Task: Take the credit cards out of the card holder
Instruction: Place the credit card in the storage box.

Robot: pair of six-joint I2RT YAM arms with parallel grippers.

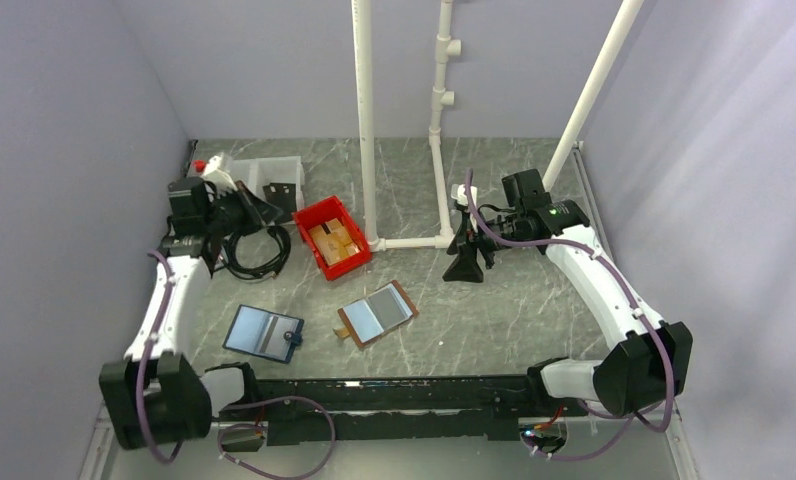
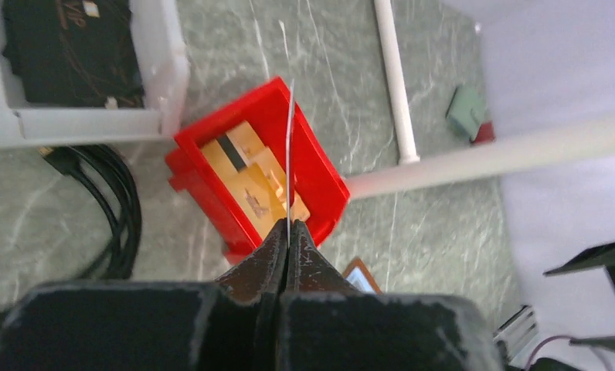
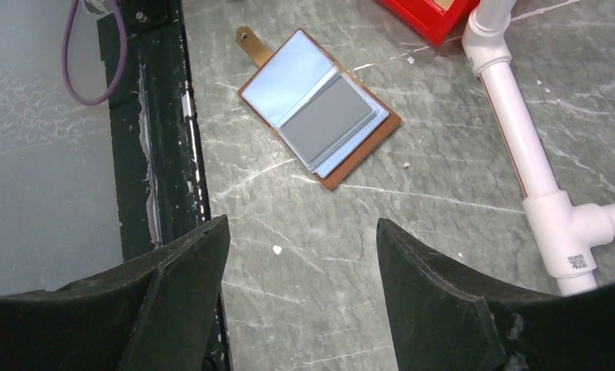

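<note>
The brown card holder (image 1: 377, 312) lies open and flat on the table, showing a pale blue panel and a dark grey panel (image 3: 320, 108). My left gripper (image 2: 289, 224) is shut on a thin credit card (image 2: 290, 154), seen edge-on. It holds the card above the red bin (image 2: 204, 193), where tan cards (image 2: 246, 166) lie. In the top view the left gripper (image 1: 259, 210) sits just left of that bin (image 1: 326, 268). My right gripper (image 3: 300, 224) is open and empty. It hangs over bare table to the right of the holder, near the pipe (image 1: 467, 262).
A white tray (image 1: 264, 175) and coiled black cables (image 1: 254, 255) sit at the back left. A dark blue-edged folder (image 1: 264, 332) lies left of the holder. White PVC pipes (image 1: 366, 120) stand behind the bin. A black rail (image 1: 404, 395) runs along the near edge.
</note>
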